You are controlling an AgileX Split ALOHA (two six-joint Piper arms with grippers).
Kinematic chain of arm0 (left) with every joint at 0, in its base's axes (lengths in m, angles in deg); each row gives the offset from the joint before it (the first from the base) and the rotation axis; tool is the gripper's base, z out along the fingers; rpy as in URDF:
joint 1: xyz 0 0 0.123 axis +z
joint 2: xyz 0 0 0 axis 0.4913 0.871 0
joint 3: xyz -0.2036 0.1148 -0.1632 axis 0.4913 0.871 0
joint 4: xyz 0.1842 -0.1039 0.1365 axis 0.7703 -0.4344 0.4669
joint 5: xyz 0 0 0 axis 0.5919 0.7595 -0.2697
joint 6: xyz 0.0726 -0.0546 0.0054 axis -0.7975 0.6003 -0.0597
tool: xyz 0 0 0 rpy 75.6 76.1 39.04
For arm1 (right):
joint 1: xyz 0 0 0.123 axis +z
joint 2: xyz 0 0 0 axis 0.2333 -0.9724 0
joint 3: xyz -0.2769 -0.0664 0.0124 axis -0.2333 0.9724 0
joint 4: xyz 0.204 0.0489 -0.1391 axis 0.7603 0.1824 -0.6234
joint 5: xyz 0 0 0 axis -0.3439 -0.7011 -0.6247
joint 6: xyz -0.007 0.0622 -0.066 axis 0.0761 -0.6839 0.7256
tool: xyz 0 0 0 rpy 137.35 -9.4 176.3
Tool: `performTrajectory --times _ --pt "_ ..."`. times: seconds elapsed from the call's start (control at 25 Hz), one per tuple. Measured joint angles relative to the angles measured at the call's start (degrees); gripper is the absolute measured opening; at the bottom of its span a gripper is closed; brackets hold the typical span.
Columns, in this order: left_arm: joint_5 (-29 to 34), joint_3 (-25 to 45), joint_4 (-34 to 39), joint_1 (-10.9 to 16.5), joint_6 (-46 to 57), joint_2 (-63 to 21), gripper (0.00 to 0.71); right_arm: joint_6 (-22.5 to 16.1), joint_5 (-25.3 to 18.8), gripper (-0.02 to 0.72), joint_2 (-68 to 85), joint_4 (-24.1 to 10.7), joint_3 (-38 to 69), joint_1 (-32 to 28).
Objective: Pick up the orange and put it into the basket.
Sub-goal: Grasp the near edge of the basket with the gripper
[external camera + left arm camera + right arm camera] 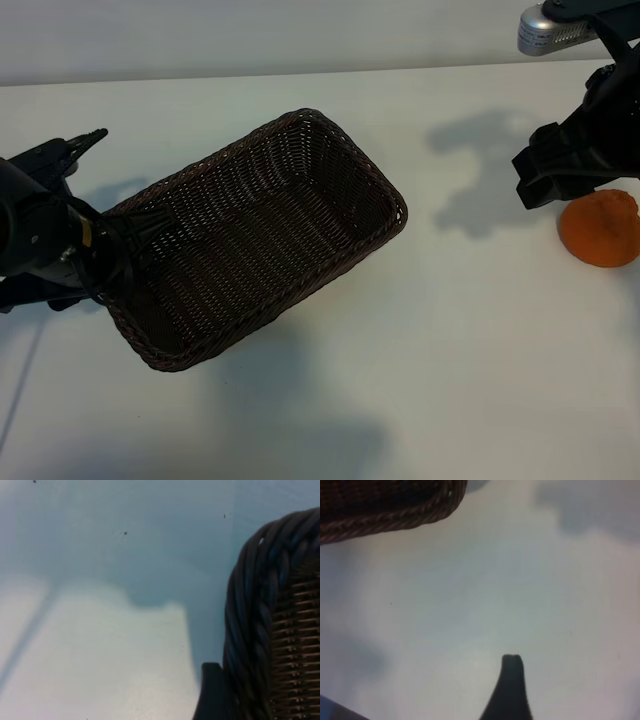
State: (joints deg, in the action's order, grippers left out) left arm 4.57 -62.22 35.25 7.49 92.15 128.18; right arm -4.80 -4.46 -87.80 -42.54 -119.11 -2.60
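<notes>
**Basket at Centre-Left, Orange Uncollected at Far Right**

At far left of the exterior view: black left tool [120, 235], pressed against the short end of the rectangular, dark brown woven wicker basket [330, 150], its jaws spread fairly wide about the braided rim there; whether the rim is truly pinched, impossible to tell. From the left wrist view, only one dark fingertip [212, 692] just beside the thick braided rim [250, 630].

At centre-left: basket lying diagonally on the white tabletop [450, 350], empty inside.

At far right: small round orange fruit with bumpy matte skin [600, 230], resting on the tabletop well apart from the basket. Directly above and touching its outline in the view: black right tool [560, 175], jaws wide apart, nothing held. Right wrist view: one dark fingertip [511, 680] over bare tabletop, basket corner [395, 515] farther off.

No brands, labels or legible writing anywhere.
</notes>
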Motion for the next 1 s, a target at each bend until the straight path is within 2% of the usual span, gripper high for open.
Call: performTrajectory --times 0.36,0.64,1.0 --pt "-1.3 0.0 -0.6 0.1 -0.2 2.1 0.516 0.0 0.0 0.595 0.0 0.0 0.0 0.0" --pt "-1.7 0.0 -3.0 0.1 -2.7 2.3 0.597 0.1 0.0 0.595 0.0 0.0 0.0 0.0" --pt "-2.1 0.0 -3.0 0.1 -2.4 2.3 0.606 0.2 0.0 0.595 0.0 0.1 0.0 0.0"
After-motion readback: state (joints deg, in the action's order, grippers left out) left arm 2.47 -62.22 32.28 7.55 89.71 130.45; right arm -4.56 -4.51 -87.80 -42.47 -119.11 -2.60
